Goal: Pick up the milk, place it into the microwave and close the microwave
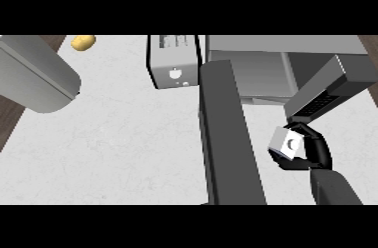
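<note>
Your right hand [308,153] has its fingers wrapped around the milk carton [285,143], holding it just in front of the open microwave [255,74], right of its door [229,137]. Left hand isn't visible, only a grey forearm [33,74].

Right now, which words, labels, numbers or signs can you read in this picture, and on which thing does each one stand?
No text can be read as words or numbers.
Milk carton: no readable print.
Grey box left of the microwave: lines near its top; below them a small white mark, shape unclear.
Microwave: rows of dark buttons on its control panel, no legible signs.
Yellow object: no marking visible.
</note>
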Robot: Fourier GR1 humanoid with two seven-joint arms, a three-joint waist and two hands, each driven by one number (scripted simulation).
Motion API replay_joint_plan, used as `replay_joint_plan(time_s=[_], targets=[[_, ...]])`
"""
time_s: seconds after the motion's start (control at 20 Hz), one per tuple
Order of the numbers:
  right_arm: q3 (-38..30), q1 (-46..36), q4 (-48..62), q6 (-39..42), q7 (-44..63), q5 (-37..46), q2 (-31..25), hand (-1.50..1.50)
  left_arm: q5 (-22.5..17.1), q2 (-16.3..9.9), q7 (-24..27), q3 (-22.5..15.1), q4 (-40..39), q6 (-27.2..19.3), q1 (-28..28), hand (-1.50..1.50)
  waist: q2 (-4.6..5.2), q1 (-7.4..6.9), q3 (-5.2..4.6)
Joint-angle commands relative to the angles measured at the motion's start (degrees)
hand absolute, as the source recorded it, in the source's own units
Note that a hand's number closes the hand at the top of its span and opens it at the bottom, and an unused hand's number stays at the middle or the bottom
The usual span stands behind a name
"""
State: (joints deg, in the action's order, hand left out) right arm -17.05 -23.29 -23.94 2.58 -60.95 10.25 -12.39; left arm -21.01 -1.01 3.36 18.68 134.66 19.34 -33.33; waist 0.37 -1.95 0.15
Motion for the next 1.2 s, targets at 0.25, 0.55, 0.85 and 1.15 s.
replay_joint_plan(time_s=[0.25,0.55,0.85,1.15], targets=[[4.08,-2.0,-3.65,12.58,-1.11,-1.27,2.23,1.5,-2.56,0.61,2.42,2.64,-1.62,2.83,-1.65,-1.5,-0.62,1.22,-0.18],[8.34,1.14,-20.08,5.17,9.11,-1.25,7.0,1.5,-5.44,0.35,-0.38,5.81,1.69,2.39,-3.12,-1.5,-0.85,2.14,-0.24],[8.94,-1.75,-23.36,-2.42,15.84,-0.71,10.51,1.5,-6.52,-0.33,-0.34,9.15,-2.67,4.94,-0.69,-1.5,-0.52,1.45,-0.18],[9.46,-12.09,-20.66,-9.54,23.24,2.54,11.4,1.5,-9.52,-0.32,-3.75,10.28,1.66,4.99,-2.34,-1.5,-0.35,0.53,-0.14]])
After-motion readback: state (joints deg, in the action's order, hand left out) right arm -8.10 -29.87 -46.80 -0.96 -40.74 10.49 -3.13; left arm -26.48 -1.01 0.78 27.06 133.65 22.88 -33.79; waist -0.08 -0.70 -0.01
